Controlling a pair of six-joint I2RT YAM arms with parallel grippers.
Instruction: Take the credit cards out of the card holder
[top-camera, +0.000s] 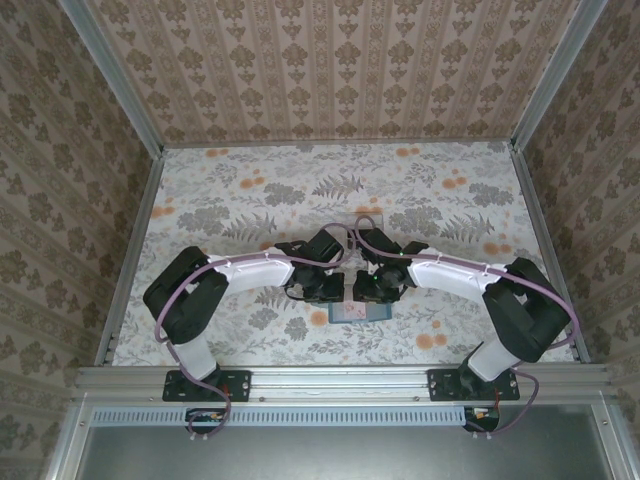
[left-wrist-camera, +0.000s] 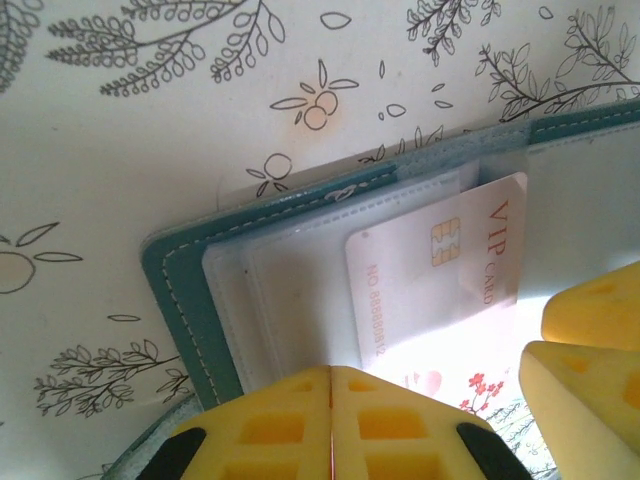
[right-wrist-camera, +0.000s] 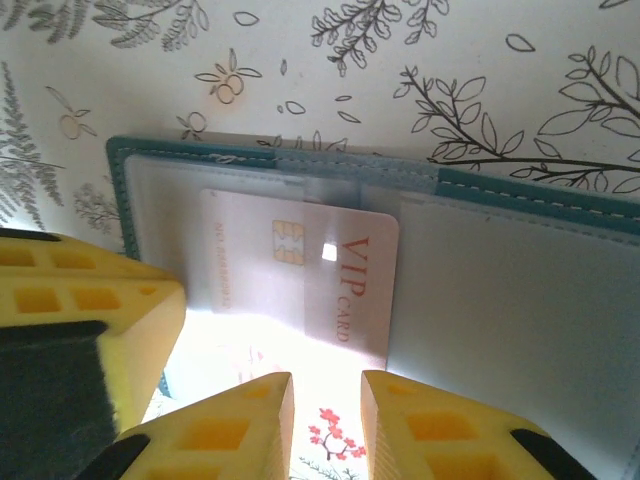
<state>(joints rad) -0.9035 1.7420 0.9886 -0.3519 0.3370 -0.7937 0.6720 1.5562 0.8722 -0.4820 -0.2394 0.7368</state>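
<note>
On the floral-print tabletop (top-camera: 250, 200), the open dark-teal bifold card holder (left-wrist-camera: 185, 290) holds a pale pinkish VIP credit card (right-wrist-camera: 350, 290), half slid out but not freed. The left gripper (left-wrist-camera: 330, 385) is clenched; the right gripper (right-wrist-camera: 325, 385) is slightly parted, grasping nothing.

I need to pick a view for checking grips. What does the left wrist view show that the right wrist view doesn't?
Left wrist: the left gripper shut, pads meeting at the holder's near side. Right wrist: the right gripper open, the card's blossom print in the gap, and the holder's plain right panel. Both: the card marked VIP, partly tucked into the teal holder, on the floral table.
</note>
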